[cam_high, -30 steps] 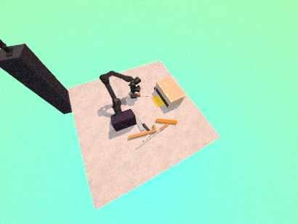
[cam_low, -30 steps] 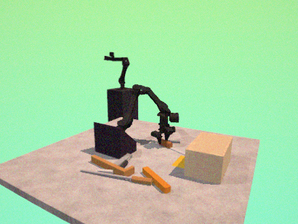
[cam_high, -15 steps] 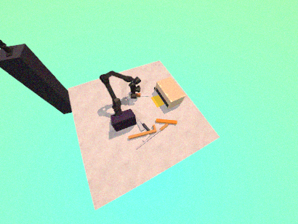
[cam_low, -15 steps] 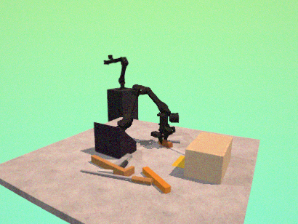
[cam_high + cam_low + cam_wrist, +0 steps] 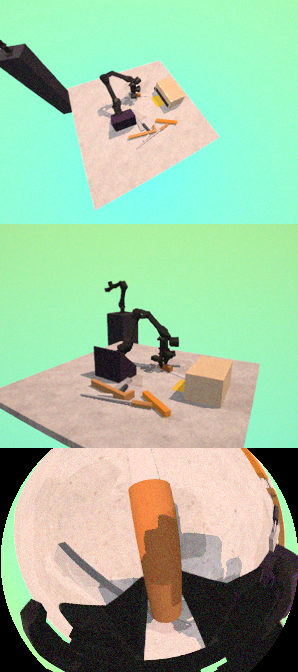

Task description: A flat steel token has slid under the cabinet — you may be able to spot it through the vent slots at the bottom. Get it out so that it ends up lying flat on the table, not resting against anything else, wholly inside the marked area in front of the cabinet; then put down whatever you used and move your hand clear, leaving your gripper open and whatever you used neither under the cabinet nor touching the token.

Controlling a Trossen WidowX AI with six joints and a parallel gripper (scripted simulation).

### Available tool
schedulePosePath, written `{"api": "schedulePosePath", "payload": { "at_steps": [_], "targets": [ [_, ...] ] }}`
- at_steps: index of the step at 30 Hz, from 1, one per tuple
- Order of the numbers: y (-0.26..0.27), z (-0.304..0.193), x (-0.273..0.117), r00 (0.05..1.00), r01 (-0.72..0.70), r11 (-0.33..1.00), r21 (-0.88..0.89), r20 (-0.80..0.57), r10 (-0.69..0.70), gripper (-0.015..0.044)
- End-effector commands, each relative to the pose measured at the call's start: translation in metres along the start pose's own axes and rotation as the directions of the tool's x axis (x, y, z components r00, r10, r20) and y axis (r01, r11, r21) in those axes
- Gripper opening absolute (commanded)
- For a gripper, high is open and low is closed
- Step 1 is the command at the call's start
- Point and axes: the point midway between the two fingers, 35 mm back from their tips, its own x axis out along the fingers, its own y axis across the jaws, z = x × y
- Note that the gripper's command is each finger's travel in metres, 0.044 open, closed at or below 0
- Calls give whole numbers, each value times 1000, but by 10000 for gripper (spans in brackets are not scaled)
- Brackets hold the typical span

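My gripper (image 5: 134,97) (image 5: 163,366) (image 5: 161,577) is low over the table, on the robot's side of the cabinet. It is shut on the round orange handle (image 5: 139,94) (image 5: 167,368) (image 5: 152,503) of a thin-rod tool. The thin grey rod (image 5: 145,96) (image 5: 177,374) runs from the handle toward the cabinet; its far end is too fine to make out. The tan cabinet (image 5: 171,92) (image 5: 203,378) has a dark opening low on its front. The yellow marked area (image 5: 157,101) (image 5: 178,386) lies in front of it. The steel token cannot be made out in any view.
A grey strip (image 5: 176,366) (image 5: 90,568) lies beside the gripper. Toward the near side lie an orange bar (image 5: 166,121) (image 5: 156,404), an L-shaped orange piece (image 5: 141,134) (image 5: 109,388), an orange-handled rod (image 5: 142,404) and a dark-handled tool (image 5: 146,126). A second arm stands on a dark pedestal (image 5: 122,327).
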Motion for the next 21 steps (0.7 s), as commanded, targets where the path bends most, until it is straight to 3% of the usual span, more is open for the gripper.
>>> {"api": "schedulePosePath", "payload": {
  "at_steps": [1, 21],
  "targets": [
    [1, 5, 0, 1000, -1, 1000, -12, 0, 1, 0],
    [3, 30, 0, 1000, 2, 999, -37, 3, -1, 0]
  ]
}}
